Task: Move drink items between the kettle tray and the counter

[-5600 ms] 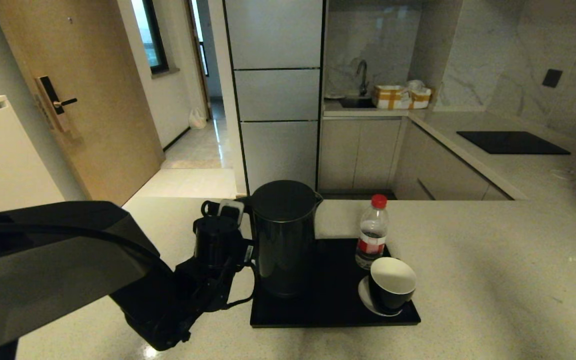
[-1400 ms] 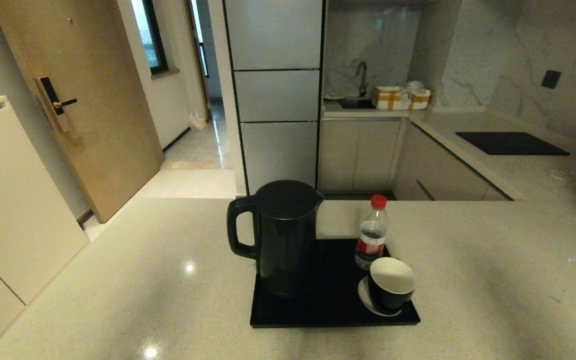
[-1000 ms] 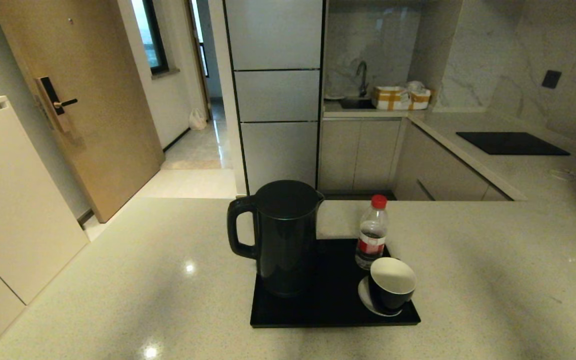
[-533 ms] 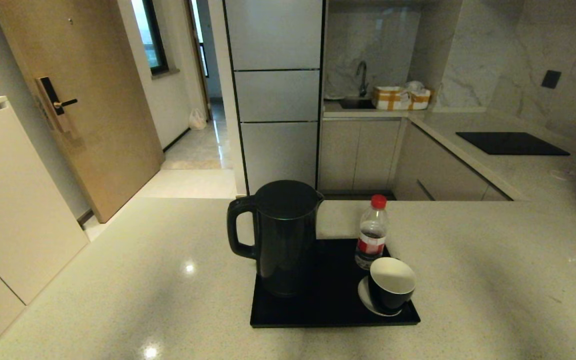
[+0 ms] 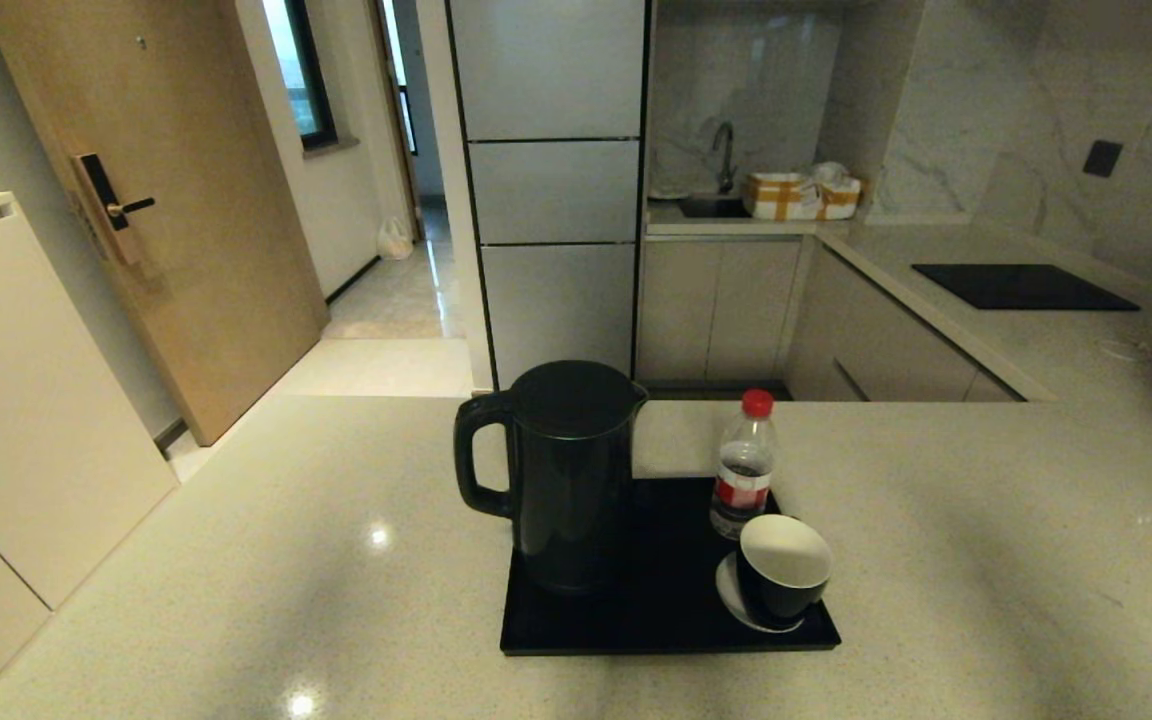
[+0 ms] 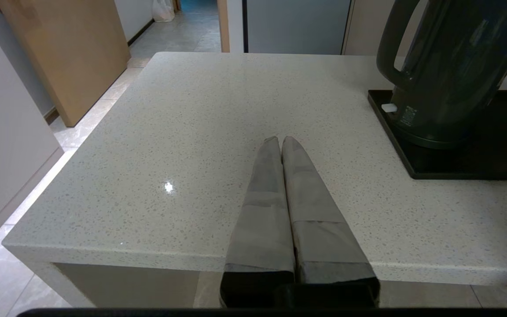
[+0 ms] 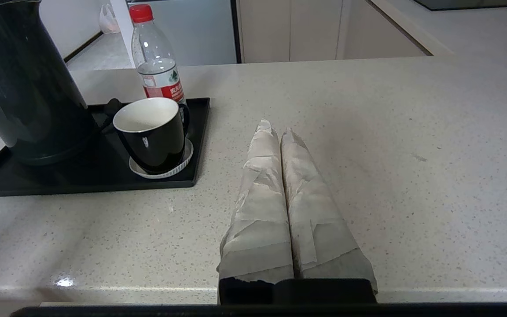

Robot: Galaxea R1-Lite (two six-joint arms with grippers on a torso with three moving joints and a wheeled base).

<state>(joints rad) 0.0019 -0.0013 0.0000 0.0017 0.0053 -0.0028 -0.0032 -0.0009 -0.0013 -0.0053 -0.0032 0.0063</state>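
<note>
At the lower centre of the head view, the kettle (image 5: 566,475), the bottle (image 5: 744,462) and the cup (image 5: 782,583) stand crowded on the kettle tray (image 5: 656,625) on the desk (image 5: 266,590). Left hand (image 6: 281,140) and right hand (image 7: 275,130) are both closed, empty, at the desk's near edge. Likely risk: reaching for the cup may knock the bottle over, because they almost touch, and its saucer (image 7: 183,162) may slide.

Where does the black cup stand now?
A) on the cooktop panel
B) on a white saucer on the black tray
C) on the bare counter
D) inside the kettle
B: the cup stands on the white saucer at the tray corner, near the bottle.
</note>
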